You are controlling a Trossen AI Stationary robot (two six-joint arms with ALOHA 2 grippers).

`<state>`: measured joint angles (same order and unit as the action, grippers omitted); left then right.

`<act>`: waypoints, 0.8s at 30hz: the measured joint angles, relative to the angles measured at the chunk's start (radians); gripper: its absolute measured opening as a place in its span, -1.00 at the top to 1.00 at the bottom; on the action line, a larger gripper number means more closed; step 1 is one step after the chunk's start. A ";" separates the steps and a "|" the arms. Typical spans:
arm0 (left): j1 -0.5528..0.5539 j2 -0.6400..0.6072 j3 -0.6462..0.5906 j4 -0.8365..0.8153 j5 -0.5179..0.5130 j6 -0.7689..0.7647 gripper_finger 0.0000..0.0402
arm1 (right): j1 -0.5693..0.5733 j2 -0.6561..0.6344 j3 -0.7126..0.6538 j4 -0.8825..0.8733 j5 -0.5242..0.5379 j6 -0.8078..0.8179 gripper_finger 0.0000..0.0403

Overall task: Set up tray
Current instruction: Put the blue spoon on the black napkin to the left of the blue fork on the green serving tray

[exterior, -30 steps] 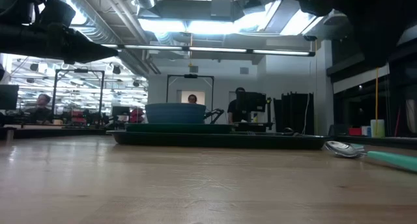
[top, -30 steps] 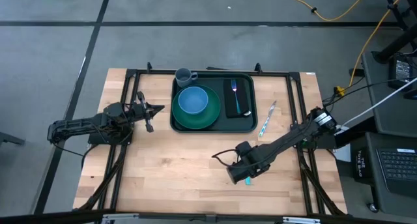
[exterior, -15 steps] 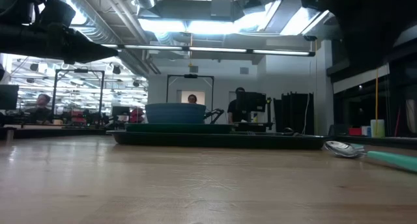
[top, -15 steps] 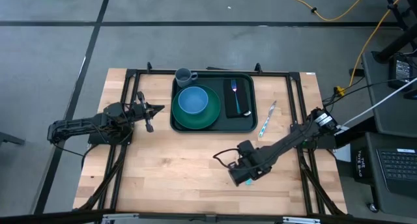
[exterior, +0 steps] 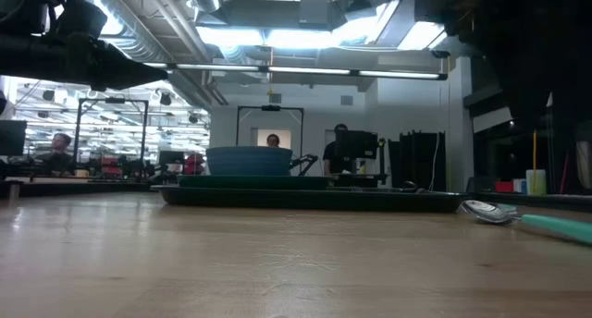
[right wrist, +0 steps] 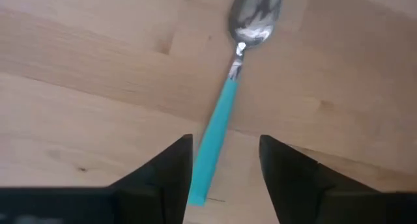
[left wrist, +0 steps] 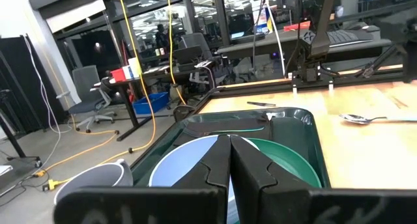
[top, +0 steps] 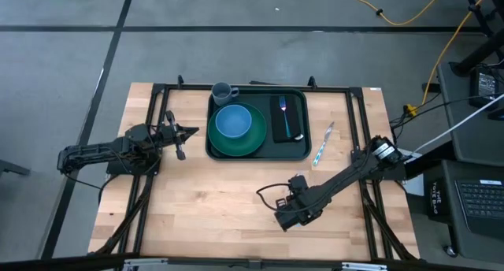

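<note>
**Tray sits loaded at the far side of the desk; right end effector open over a spoon**

From above, one dark green tray (top: 257, 129) lies at the desk's (top: 213, 212) far middle, holding one green plate (top: 244, 142) with a blue bowl (top: 233, 122) on it and a black napkin (top: 287, 119) with a fork on top. One grey mug (top: 223, 91) stands touching the tray's far rim. A teal-handled utensil (top: 323, 145) lies on the wood just right of the tray. The left end effector (top: 180, 134) waits beside the tray's left edge. The right end effector (top: 288, 217) hangs low over the near desk, hiding whatever is beneath it.

At desk height, the tray is only a thin dark band; a spoon (exterior: 518, 216) lies cut off at the right edge.

The left wrist camera shows its fingers (left wrist: 251, 175) clenched together, empty, facing bowl and mug.

The right wrist camera reveals the same teal spoon (right wrist: 231, 87) flat on the wood, its handle end lying in the gap of the released fingers (right wrist: 283, 168), untouched.
</note>
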<state>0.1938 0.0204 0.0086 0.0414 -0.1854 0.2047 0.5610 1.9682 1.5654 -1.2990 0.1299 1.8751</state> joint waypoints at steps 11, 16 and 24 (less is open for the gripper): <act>0.000 0.000 0.000 0.000 0.000 -0.034 0.98 | -0.001 0.055 0.000 0.013 0.012 0.063 0.15; 0.000 0.000 0.000 0.000 0.000 -0.037 0.98 | -0.001 0.087 0.000 0.014 0.012 0.060 0.15; 0.000 0.000 0.000 -0.005 0.022 -0.056 0.98 | -0.001 0.140 0.000 0.016 0.037 0.058 0.15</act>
<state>0.1940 0.0202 0.0088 0.0360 -0.1631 0.1490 0.5600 2.1079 1.5650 -1.2835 0.1674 1.9329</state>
